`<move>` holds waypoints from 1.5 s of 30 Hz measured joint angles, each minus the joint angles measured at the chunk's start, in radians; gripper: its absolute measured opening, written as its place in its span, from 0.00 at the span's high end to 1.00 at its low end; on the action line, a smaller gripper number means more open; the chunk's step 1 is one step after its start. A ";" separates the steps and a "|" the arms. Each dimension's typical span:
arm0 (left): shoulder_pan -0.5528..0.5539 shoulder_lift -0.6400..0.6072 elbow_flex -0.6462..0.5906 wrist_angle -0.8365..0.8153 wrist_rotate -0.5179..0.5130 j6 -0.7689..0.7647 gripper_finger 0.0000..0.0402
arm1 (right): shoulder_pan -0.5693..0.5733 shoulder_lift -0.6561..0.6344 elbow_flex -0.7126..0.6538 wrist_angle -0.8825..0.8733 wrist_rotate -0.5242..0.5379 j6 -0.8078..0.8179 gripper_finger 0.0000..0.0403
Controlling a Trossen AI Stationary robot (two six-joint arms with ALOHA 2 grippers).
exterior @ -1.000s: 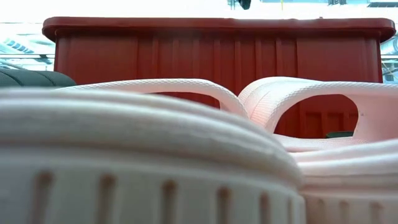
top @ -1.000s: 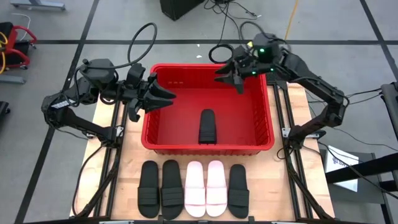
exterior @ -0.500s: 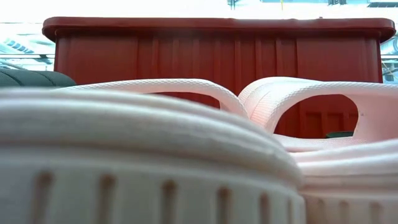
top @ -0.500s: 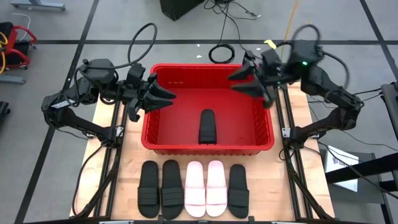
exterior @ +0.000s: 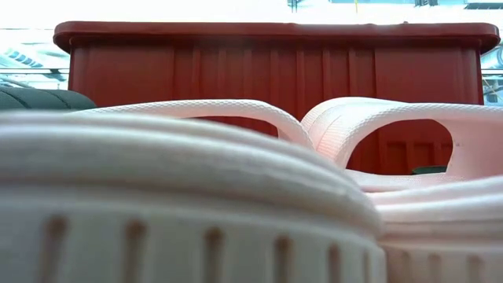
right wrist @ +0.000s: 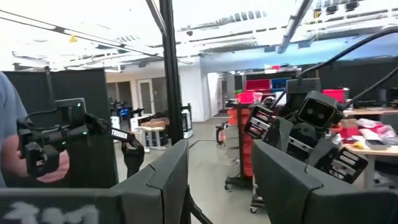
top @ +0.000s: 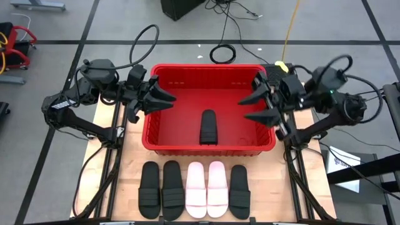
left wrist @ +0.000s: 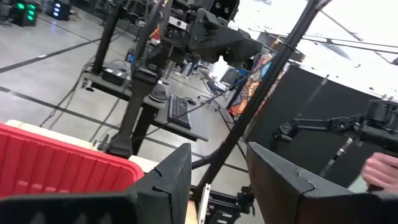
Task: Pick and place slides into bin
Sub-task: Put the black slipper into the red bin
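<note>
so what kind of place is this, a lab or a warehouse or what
Most likely a robotics lab or workshop. A wooden table stands on a taped concrete floor with loose cables, other robot arms on stands fill the room behind, and open ceiling ducting runs overhead.

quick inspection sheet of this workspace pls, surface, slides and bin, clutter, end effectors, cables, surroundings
surface: light wooden table, black rails along its left and right edges
bin: red bin at the back middle of the table, one black slide lying inside it
slides on table: five in a row along the front edge, two black slides at the left, two pale pink slides in the middle, one more black at the right
clutter: nothing seen on the table
end effectors: left end effector open over the bin's left rim; right end effector open over the bin's right side; both empty
cables: coiled black cable and yellow cable on the floor behind the bin
surroundings: grey floor with dark lines; a person's hand in the room beyond
</note>
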 joint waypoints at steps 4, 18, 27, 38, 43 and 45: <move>0.000 0.000 0.000 -0.001 0.032 0.000 0.62 | 0.111 0.006 0.000 -0.006 0.165 -0.026 0.59; 0.000 0.000 0.000 -0.001 0.040 -0.012 0.62 | 0.471 0.063 0.000 -0.214 0.659 0.110 0.59; -0.023 0.002 0.000 -0.001 0.036 -0.083 0.62 | 0.606 0.099 0.000 -0.577 0.686 0.433 0.59; -0.149 0.050 0.000 -0.001 -0.031 -0.076 0.62 | 0.661 0.223 -0.001 -1.089 0.449 0.726 0.59; -0.192 0.081 -0.001 0.012 -0.067 -0.084 0.62 | 0.676 0.255 -0.082 -1.049 0.446 0.750 0.59; -0.198 0.091 0.001 0.013 -0.068 -0.086 0.62 | 0.676 0.248 -0.163 -0.975 0.446 0.763 0.59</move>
